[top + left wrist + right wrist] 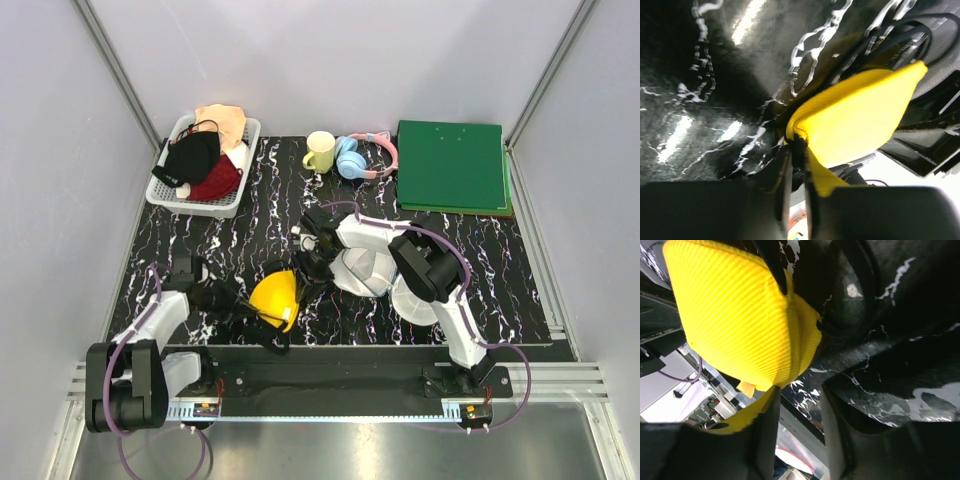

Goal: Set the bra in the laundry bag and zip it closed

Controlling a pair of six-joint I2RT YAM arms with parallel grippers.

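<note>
My left gripper (797,165) sits nearest, blurred and dark, pinching the thin seam edge of the bra (855,120). The smooth yellow cup fans out over the glossy marbled table (700,100). My right gripper (797,435) is spread beside the cup, whose ribbed weave shows here. Only the top view shows the white mesh bag (368,274), just right of the bra.

Left gripper (797,152), closed on the edge of the yellow bra (855,120). Black straps (892,35) behind it, over the marbled black tabletop (690,100).

Clothes basket (222,208), mug (319,152), headphones (352,160), green board (450,165)
</note>
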